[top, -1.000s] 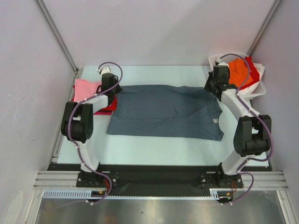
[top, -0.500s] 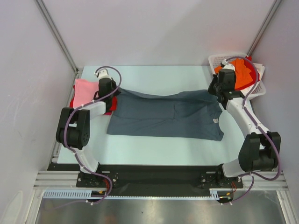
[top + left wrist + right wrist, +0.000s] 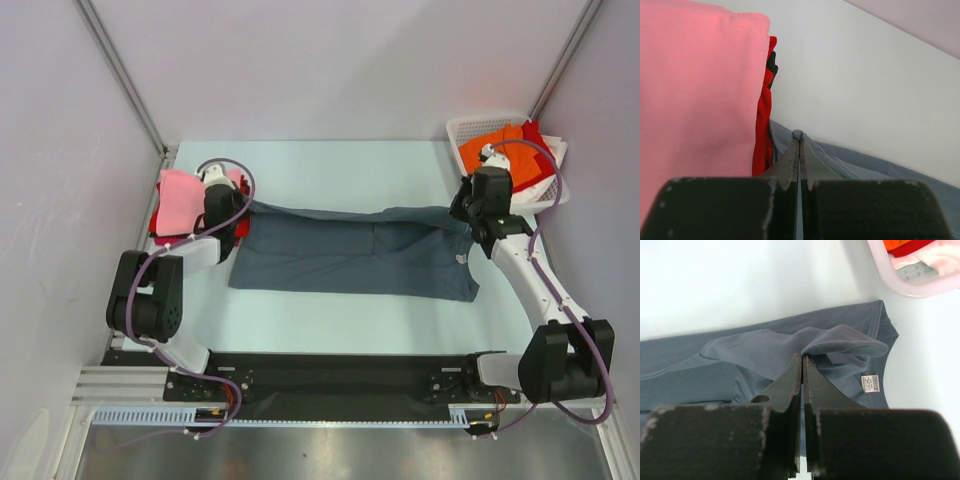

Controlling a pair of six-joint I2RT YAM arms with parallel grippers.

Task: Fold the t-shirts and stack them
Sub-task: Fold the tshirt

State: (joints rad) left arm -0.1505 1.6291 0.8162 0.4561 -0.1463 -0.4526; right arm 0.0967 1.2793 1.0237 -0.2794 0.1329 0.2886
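A slate blue-grey t-shirt lies across the middle of the table with its far edge lifted and pulled toward the near side. My left gripper is shut on its far left corner. My right gripper is shut on its far right corner, near the collar tag. A folded pink t-shirt lies on a red one at the far left, close beside the left gripper. Orange and red t-shirts fill the basket.
A white lattice basket stands at the far right corner, just behind my right arm; its rim shows in the right wrist view. Grey walls close in on both sides. A black strip runs along the near table edge.
Both grippers have drawn the shirt's far edge up and toward the near side, folding it over the body. The arms have swung back with it.
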